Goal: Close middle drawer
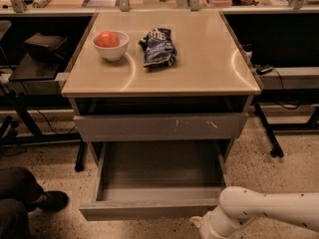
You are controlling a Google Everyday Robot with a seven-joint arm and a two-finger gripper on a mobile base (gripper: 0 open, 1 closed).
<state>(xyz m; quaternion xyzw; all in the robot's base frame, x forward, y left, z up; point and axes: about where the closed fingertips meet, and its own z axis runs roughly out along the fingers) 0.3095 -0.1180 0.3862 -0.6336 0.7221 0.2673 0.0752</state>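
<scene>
The middle drawer point(159, 173) is pulled far out of the cabinet, and its bare grey box interior shows. Its plain flat front point(144, 211) faces me near the bottom of the camera view. Above it is a grey drawer front with small pale scratch marks point(159, 127), pushed in. My white arm point(269, 210) comes in from the lower right. My gripper point(200, 224) is at the bottom edge, just below the right end of the open drawer's front. I cannot tell whether it touches the front.
On the tan tabletop point(199, 63) stand a white bowl holding a red fruit point(110, 44) and a dark chip bag point(158, 47). A person's dark shoe and leg point(30, 203) are on the floor at the lower left. Black table legs point(269, 133) stand at both sides.
</scene>
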